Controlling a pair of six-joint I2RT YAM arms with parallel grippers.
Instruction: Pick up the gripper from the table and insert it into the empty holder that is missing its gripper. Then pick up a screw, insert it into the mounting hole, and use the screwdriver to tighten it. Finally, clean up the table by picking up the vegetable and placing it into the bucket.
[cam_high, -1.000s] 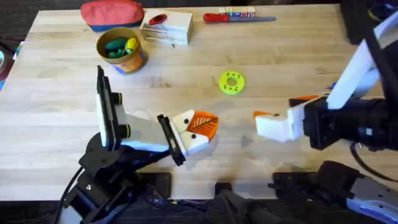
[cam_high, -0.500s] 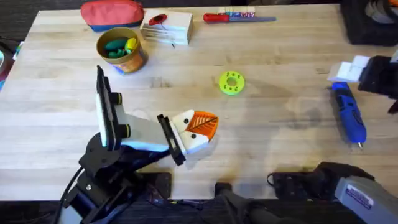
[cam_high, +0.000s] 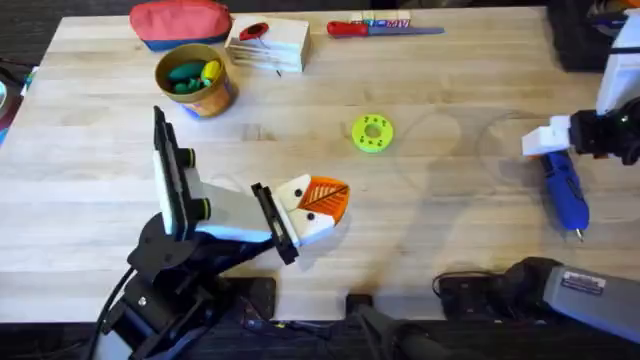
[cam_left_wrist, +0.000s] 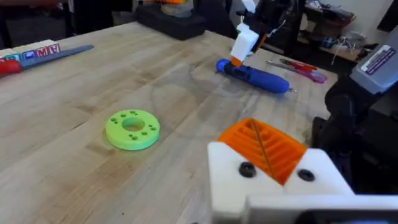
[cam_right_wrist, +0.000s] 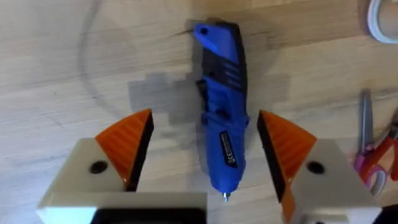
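Two orange-tipped fingers (cam_right_wrist: 277, 146) of the right gripper (cam_right_wrist: 205, 155) stand wide apart, one on each side of the blue screwdriver (cam_right_wrist: 222, 143), which lies flat on the table (cam_right_wrist: 74, 81) between them, untouched (its thin bit points back toward the wrist). Well off to that gripper's left, the left gripper (cam_high: 318, 207) rests low by the table; whether its white and orange fingers are parted I cannot tell. Just beyond it lies a green disc (cam_high: 372, 133), and farther off the bucket (cam_high: 195, 80).
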